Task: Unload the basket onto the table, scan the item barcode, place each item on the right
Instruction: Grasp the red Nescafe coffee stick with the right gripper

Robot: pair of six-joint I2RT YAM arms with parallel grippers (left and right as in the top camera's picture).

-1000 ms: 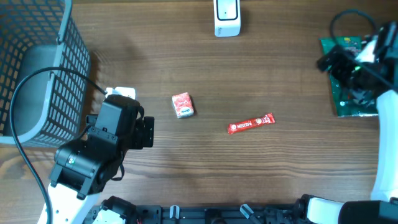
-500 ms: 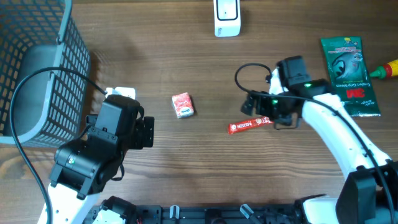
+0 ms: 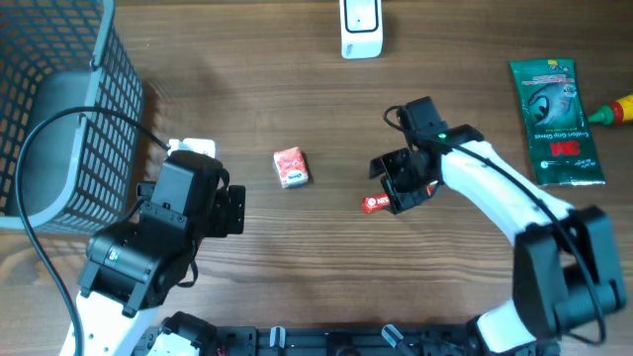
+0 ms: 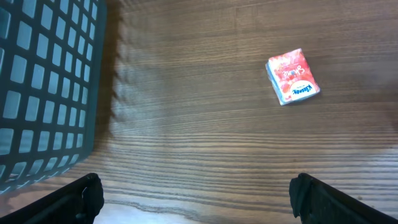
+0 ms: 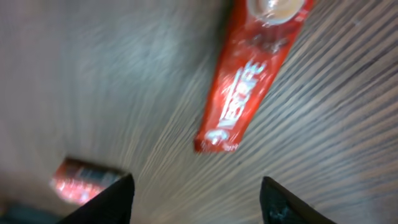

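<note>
A red Nescafé stick packet (image 3: 376,204) lies on the wooden table, and only its left end shows in the overhead view. My right gripper (image 3: 402,186) hovers right over the rest of it. In the right wrist view the packet (image 5: 249,68) lies ahead of the open right gripper (image 5: 196,202), with nothing between the fingertips (image 5: 106,199). The white barcode scanner (image 3: 361,27) stands at the table's far edge. My left gripper (image 3: 235,210) stays wide open at the left, its gap (image 4: 199,199) over bare wood.
A small red tissue pack (image 3: 291,166) lies between the arms, the same tissue pack (image 4: 292,76) in the left wrist view. A grey-blue plastic basket (image 3: 59,119) fills the left. A green 3M package (image 3: 556,119) and a red-yellow object (image 3: 618,107) lie at the right.
My right arm swept in from over the green package at the far right and now sits above the red stick packet, hiding most of it. The left arm has not moved.
</note>
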